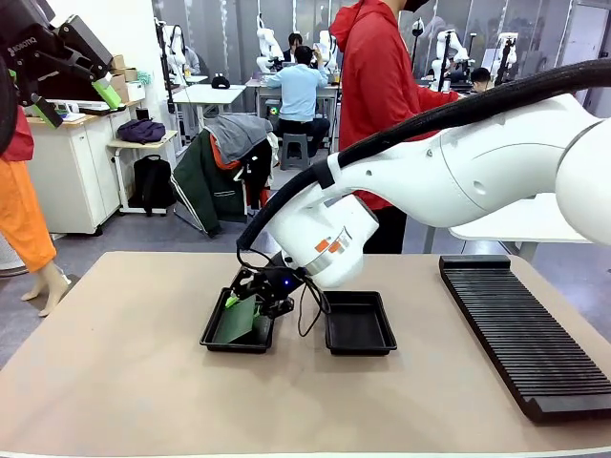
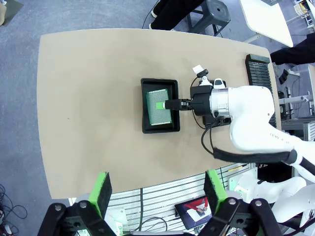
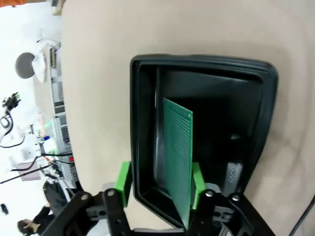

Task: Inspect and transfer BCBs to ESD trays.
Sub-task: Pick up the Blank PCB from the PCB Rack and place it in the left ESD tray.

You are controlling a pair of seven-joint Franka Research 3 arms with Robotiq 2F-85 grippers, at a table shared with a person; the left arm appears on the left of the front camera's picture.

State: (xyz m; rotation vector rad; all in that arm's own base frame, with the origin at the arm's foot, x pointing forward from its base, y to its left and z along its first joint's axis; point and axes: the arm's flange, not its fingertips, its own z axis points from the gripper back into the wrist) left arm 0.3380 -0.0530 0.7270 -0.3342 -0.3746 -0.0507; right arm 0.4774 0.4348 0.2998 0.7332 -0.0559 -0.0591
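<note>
Two ESD trays (image 1: 234,347), one BCB (image 1: 237,322), one rack (image 1: 520,334).

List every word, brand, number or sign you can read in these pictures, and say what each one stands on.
"ROBOTIQ": white letters on the black body of the left gripper, front view.
Raised mark on the floor of the black tray, right wrist view: too blurred to read.
Print on the orange sticker at the wrist of the right arm: too small to read.
No other text is legible.
</note>
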